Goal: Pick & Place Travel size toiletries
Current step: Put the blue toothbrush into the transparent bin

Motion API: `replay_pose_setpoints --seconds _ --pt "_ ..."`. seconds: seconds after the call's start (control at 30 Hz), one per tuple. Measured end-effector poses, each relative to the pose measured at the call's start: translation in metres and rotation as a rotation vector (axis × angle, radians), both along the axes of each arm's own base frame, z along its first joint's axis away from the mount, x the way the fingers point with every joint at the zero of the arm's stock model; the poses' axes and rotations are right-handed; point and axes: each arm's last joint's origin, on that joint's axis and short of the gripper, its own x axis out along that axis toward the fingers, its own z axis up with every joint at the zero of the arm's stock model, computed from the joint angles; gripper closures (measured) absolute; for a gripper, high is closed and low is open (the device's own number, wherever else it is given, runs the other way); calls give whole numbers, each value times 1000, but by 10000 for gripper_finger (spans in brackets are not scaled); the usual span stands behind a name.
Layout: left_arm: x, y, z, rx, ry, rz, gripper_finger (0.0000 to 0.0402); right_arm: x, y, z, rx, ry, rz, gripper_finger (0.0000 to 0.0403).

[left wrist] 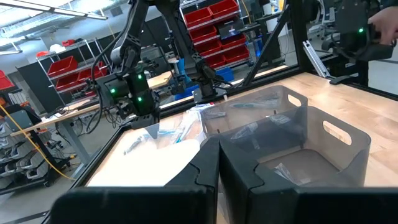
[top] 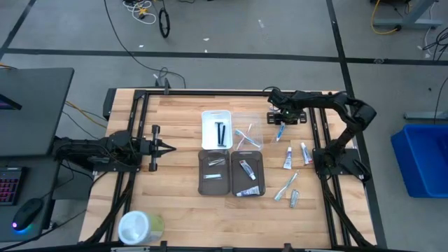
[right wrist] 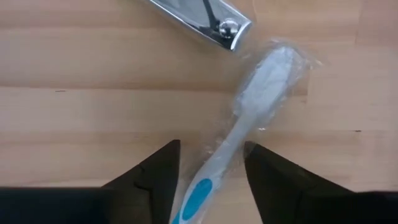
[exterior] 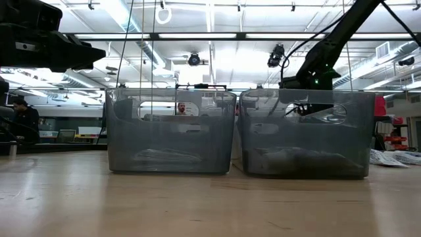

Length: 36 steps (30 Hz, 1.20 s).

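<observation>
My right gripper (right wrist: 211, 148) is open and points down over the far right part of the table (top: 278, 117). Its fingers stand on either side of the handle of a white toothbrush (right wrist: 252, 106) with a blue mark, which lies flat on the wood in a clear wrapper (top: 280, 131); I see no touch. Two white tubes (top: 288, 161) (top: 306, 152), another toothbrush (top: 285, 185) and a small packet (top: 294, 199) lie on the table's right side. My left gripper (top: 170, 147) waits shut at the table's left, well left of the trays.
A metal nail clipper (right wrist: 205, 18) lies just beyond the toothbrush head. At the table's middle stand a white tray with black sticks (top: 216, 129), a clear tray (top: 246, 133) and two grey trays (top: 213, 173) (top: 248, 175). A round white-and-green container (top: 140, 225) sits near left.
</observation>
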Motion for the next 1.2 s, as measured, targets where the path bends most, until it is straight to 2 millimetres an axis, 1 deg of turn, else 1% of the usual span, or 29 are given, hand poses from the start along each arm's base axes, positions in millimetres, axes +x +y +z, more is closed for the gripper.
replay_pose_setpoints --seconds 0.2,0.4,0.57,0.63,0.83,1.1,1.2 --pt "0 0 0 0 0 0 386 0 -2 -3 0 -14 -6 277" --pt "0 0 0 0 0 0 386 -4 0 -8 1 -6 -12 336" --pt "0 0 0 0 0 0 386 -7 1 0 -30 -26 -13 362" --pt "0 0 0 0 0 0 385 -10 1 9 -56 -40 -14 364" --pt "0 0 0 0 0 0 385 -16 6 40 -143 -128 61 359" --pt "0 0 0 0 0 0 386 -25 25 90 -314 -291 257 362" --pt "0 0 0 0 0 -1 386 -26 34 107 -387 -377 373 362"
